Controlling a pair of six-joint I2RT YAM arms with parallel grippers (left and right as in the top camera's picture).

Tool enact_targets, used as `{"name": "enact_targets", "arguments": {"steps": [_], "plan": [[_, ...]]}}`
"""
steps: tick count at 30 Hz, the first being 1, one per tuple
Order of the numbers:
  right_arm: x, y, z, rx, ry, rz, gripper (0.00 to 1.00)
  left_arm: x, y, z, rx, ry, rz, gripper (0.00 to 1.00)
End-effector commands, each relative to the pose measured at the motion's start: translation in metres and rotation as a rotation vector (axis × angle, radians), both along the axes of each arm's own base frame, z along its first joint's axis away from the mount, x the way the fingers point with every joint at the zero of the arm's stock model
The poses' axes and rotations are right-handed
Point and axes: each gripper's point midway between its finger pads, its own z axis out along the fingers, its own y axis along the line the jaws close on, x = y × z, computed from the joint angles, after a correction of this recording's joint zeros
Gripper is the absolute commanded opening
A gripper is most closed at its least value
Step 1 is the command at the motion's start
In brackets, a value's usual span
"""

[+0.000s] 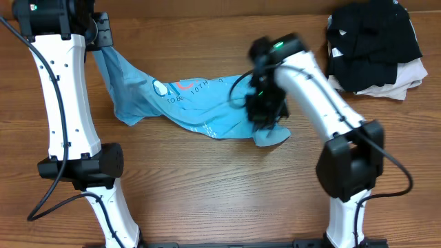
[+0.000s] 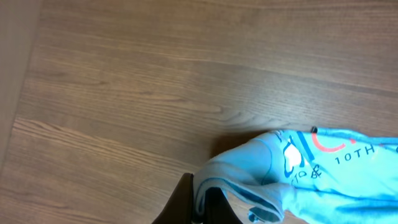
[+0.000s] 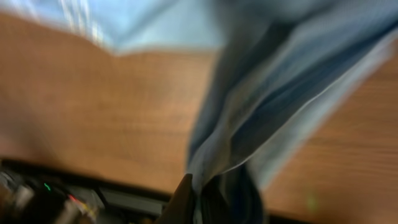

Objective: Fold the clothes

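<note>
Clamps a corner of the light blue T-shirt (image 1: 200,110) in the left jaws, closed on the thin cloth, with 2 dark fingers (image 2: 180,204) showing against the fold. Holds that corner raised, so the cloth slopes from the left jaws down to the wooden bench (image 1: 207,200). Stretches the T-shirt across the wood toward the right jaws, crumpled and twisted in the middle, with red-and-black lettering and small white prints facing up between the 2 grips. Pinches the opposite end in the right jaws, likewise closed on cloth. Shows this only blurred in the right wrist view, where folds of the T-shirt (image 3: 267,106) run out from the grip over bare bench (image 3: 93,118). Leaves a small flap lying flat just beyond the right jaws, on the side away from the left jaws. Shows a pile of black garments (image 1: 372,38) on a beige-white folded cloth (image 1: 408,81) well apart from the right jaws, farther still from the left jaws, and clear of the T-shirt.
</note>
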Motion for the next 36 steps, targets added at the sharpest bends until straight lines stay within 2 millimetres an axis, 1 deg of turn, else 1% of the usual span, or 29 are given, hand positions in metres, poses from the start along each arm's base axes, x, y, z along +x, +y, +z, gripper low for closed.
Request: {"name": "enact_targets", "arguments": {"steps": [1,4,6,8,9,11,12,13,15,17,20,23,25,27,31,34,36], "plan": [[-0.050,0.038,-0.003,0.003,0.073,0.110,0.04,0.001,-0.001,0.011,-0.023,-0.048,0.009,0.04],[-0.083,0.059,-0.012,-0.044,0.102,0.167,0.04,0.006,0.000,0.014,-0.020,-0.072,0.007,0.04],[-0.096,0.070,-0.015,-0.057,0.100,0.191,0.04,0.009,0.000,0.016,-0.019,-0.084,0.007,0.04],[-0.103,0.078,-0.016,-0.064,0.091,0.199,0.04,0.010,0.000,0.016,-0.019,-0.089,0.007,0.04],[-0.104,0.079,-0.017,-0.076,0.084,0.194,0.08,0.010,0.000,0.017,-0.019,-0.090,0.007,0.04],[-0.101,0.075,-0.018,-0.107,0.064,0.185,0.23,0.011,0.000,0.017,-0.018,-0.094,0.007,0.04],[-0.098,0.073,-0.019,-0.118,0.059,0.171,0.32,0.011,0.000,0.017,-0.019,-0.097,0.007,0.04],[-0.095,0.070,-0.019,-0.126,0.054,0.158,0.36,0.012,0.000,0.018,-0.018,-0.100,0.007,0.04],[-0.083,0.061,-0.019,-0.138,0.035,0.131,0.50,0.014,0.000,0.019,-0.018,-0.107,0.007,0.04],[-0.063,0.049,-0.021,-0.152,0.001,0.079,0.62,0.014,0.000,0.019,-0.018,-0.111,0.006,0.04],[-0.032,0.023,-0.023,-0.175,-0.038,-0.020,0.65,0.015,-0.001,0.019,-0.024,-0.112,0.002,0.04],[-0.003,-0.001,-0.027,-0.155,-0.060,-0.108,0.66,0.016,-0.001,0.018,-0.025,-0.109,0.002,0.04],[0.015,-0.020,-0.031,-0.138,-0.076,-0.160,0.67,0.016,-0.002,0.016,-0.031,-0.107,-0.001,0.04],[0.028,-0.033,-0.039,-0.097,-0.087,-0.178,0.67,0.017,-0.004,0.015,-0.039,-0.103,-0.006,0.04],[0.038,-0.043,-0.060,0.048,-0.077,-0.174,0.68,0.020,-0.005,0.009,-0.047,-0.091,-0.011,0.04],[0.039,-0.055,-0.077,0.060,-0.081,-0.179,0.67,0.022,-0.005,0.004,-0.046,-0.079,-0.014,0.04],[0.039,-0.052,-0.083,0.109,-0.087,-0.155,0.66,0.023,-0.005,0.002,-0.043,-0.072,-0.021,0.04]]}}
